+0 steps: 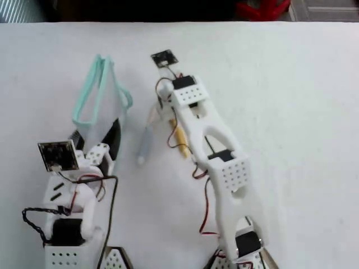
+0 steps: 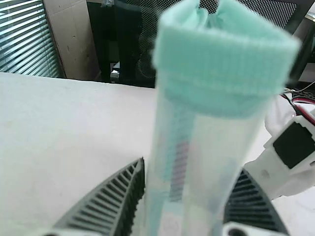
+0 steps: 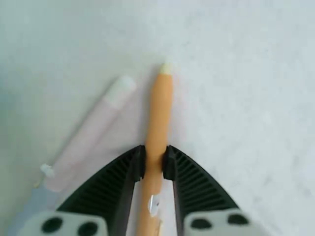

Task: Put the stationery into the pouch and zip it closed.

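Left claw (image 2: 189,191) clamps a translucent plastic pouch (image 1: 104,95), its mint-green fabric rim gaping in a loop, on the left of the smooth white counter (image 1: 291,89). Nearby, the ribbed right claw (image 3: 153,158) pinches a slim orange pen (image 3: 160,108) by its barrel. A pale, round-capped pen (image 3: 93,135) lies between the two. The counter's far edge sits well apart from both arms.

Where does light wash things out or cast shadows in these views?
High view: the white table glares, and the white arms barely stand out from it. Left wrist view: bright blinds beside a dark room; the pouch is evenly lit. Right wrist view: soft light on the pen, hardly any shadow.
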Controlling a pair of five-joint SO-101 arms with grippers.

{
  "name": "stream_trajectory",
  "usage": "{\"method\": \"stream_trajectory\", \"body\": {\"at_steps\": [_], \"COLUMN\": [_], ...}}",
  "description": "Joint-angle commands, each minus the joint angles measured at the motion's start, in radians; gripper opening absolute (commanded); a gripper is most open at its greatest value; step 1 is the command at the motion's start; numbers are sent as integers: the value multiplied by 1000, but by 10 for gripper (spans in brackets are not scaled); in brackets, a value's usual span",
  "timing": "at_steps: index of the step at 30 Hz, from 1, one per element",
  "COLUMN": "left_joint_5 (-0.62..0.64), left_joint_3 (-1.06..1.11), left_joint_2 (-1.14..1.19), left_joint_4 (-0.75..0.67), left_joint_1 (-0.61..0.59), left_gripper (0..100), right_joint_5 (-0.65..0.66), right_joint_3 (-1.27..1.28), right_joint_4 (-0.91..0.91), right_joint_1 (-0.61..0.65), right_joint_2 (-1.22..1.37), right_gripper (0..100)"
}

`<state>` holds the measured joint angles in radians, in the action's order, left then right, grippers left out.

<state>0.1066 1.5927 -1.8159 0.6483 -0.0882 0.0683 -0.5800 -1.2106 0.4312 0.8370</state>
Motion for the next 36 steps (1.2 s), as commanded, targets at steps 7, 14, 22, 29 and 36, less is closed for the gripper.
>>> {"method": "stream_trajectory", "body": {"at_steps": [7, 14, 22, 29, 36], "left_joint_5": [14, 55, 106, 106, 106], "left_joint_3": [-32, -38, -101, -100, -57], "left_joint_2": [-8, -8, -8, -8, -8], "left_joint_4": [5, 18, 130, 130, 74], "left_joint_1": [4, 1, -18, -18, -18], "left_gripper": [255, 255, 259, 259, 259], "right_joint_5": [-137, -141, -18, 31, 38], "right_joint_3": [115, 575, 1278, 1378, 1071], "right_joint_4": [45, 349, 915, 998, 737], "right_joint_1": [-91, -88, -18, 22, 65], "right_joint_2": [-133, -460, -998, -1099, -1371], "right_gripper": [18, 18, 18, 17, 17]}}
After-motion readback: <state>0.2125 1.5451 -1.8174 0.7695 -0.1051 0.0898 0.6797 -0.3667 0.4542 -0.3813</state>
